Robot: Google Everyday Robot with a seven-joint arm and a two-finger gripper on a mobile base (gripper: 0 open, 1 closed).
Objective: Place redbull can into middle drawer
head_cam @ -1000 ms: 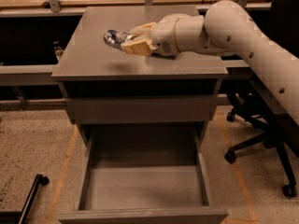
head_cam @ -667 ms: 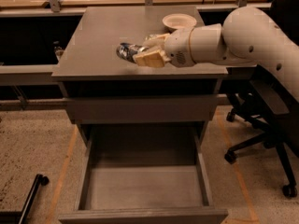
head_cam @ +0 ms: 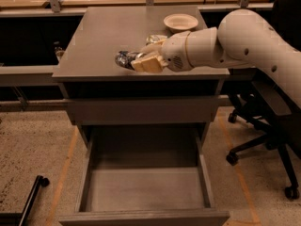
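Gripper (head_cam: 139, 61) clamped on redbull can (head_cam: 123, 59), held sideways over cabinet top's (head_cam: 94, 36) front edge; middle drawer (head_cam: 146, 189) open below; carry fwd clear of upper drawer front (head_cam: 141, 110), lower w/ can centred betw. side walls; release low.

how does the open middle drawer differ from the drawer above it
The middle drawer is pulled out, showing floor and side walls; the upper drawer is shut, only its flat front showing. The middle drawer looks deeper than the upper drawer. Both are grey and handleless. The gripper, over the cabinet top, holds the redbull can.
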